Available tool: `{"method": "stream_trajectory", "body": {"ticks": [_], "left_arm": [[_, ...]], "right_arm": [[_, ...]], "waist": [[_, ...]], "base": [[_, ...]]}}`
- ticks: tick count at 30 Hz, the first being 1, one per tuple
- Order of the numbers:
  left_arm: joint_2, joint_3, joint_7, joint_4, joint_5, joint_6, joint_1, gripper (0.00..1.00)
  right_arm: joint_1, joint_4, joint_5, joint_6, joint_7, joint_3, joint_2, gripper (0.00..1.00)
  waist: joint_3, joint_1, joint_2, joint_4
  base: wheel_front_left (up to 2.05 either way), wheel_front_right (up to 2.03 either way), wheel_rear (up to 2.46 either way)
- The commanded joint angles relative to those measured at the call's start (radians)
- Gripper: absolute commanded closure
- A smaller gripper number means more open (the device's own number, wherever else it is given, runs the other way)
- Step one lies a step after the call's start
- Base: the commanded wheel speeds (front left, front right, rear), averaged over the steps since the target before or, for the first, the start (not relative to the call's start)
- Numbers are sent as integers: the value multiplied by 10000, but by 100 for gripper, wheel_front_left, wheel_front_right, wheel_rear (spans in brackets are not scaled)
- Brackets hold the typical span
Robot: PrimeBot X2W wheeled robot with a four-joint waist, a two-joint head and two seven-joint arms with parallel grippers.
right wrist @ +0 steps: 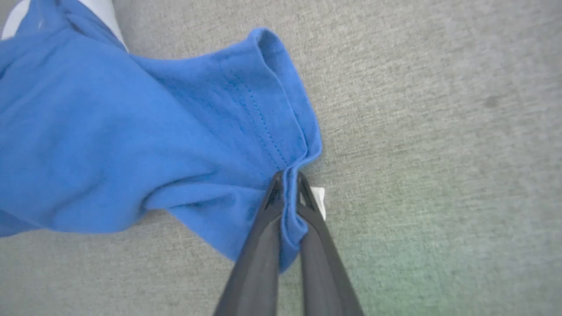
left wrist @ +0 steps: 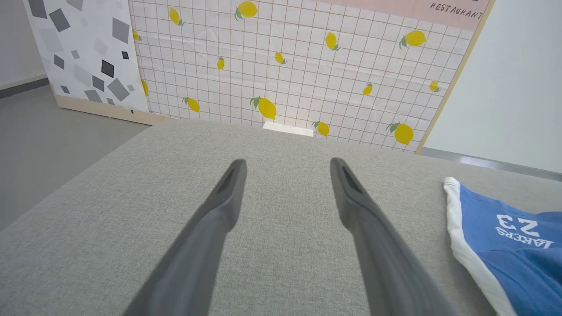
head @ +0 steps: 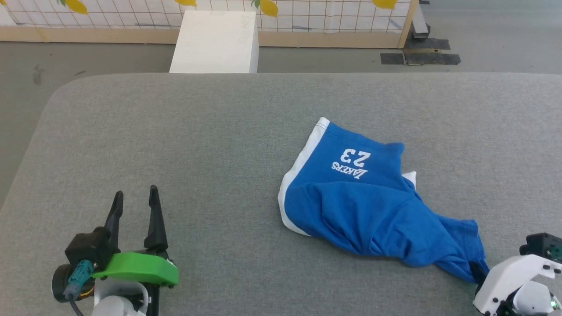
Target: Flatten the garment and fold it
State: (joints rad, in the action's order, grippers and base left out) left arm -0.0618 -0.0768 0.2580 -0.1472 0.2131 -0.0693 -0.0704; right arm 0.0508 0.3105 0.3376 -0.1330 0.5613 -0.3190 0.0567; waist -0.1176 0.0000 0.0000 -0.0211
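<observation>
The grey padded surface (head: 175, 131) takes up most of the room in front of the robot. One garment (head: 351, 206) lies on its right half, bunched and creased. The white waistband (head: 303, 158) faces the middle of the surface and the "LAKERS 23" print (head: 353, 163) faces up. One leg trails toward the near right corner.

**Tool state**
- Right tool (right wrist: 290, 175): closed on the stitched hem of the trailing leg, with a fold of blue cloth pinched between the two fingers.
- Left tool (head: 136, 191): open and empty, held up over bare surface, well apart from the garment.

**Step in hand: flattening (judged)**
1. Draw the gripped hem outward, away from the waistband, and keep it close to the surface so the cloth spreads rather than lifts.
2. Pull slowly. The pinch holds only a narrow fold near the edge, which may slip out.
3. Bring the left tool to the waistband side to anchor it. Without a counter-hold the whole garment will probably slide instead of stretching flat.
4. Do not start folding until the creases across the middle are gone.

**Count**
- Surface: one.
- Garment: one.
- Tools: two.
- White box (head: 215, 41) beyond the far edge: one.
- Small white tag (right wrist: 318, 199), just beside the right tool's fingertips: one.
</observation>
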Motion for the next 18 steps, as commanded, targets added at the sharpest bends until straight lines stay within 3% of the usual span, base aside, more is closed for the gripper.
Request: {"method": "stream_trajectory", "body": {"ticks": [1, 2, 6, 8, 13, 18], "left_arm": [[35, -56, 37, -42, -12, -31, 118, 0], [49, -108, 37, -101, -11, -62, 121, 0], [76, -55, 38, -159, -39, -125, 46, 0], [83, -25, 38, -118, -70, -140, 5, 0], [93, 68, 38, 110, -117, -238, -251, 0], [99, 139, 38, 289, -95, -358, -559, 0]], "right_arm": [[-522, 270, 158, 23, -21, 107, -65, 63], [-365, 45, 460, 23, -938, 153, -65, 0], [626, -651, -158, 23, -2411, 11, -65, 0], [1161, -823, -496, 23, -2281, 160, -65, 0], [2966, -784, -1605, 23, -959, 1425, -65, 0], [4648, 398, -2727, 23, 843, 2297, -65, 0]], "waist": [[-35, 0, 0, 86], [-39, 0, 0, 141], [29, 0, 0, 30], [-26, 0, 0, -50], [-488, 0, 0, -365], [-1087, 0, 0, -761]], "base": [[0, 0, 0], [0, 0, 0], [0, 0, 0], [0, 0, 0], [0, 0, 0], [0, 0, 0]]}}
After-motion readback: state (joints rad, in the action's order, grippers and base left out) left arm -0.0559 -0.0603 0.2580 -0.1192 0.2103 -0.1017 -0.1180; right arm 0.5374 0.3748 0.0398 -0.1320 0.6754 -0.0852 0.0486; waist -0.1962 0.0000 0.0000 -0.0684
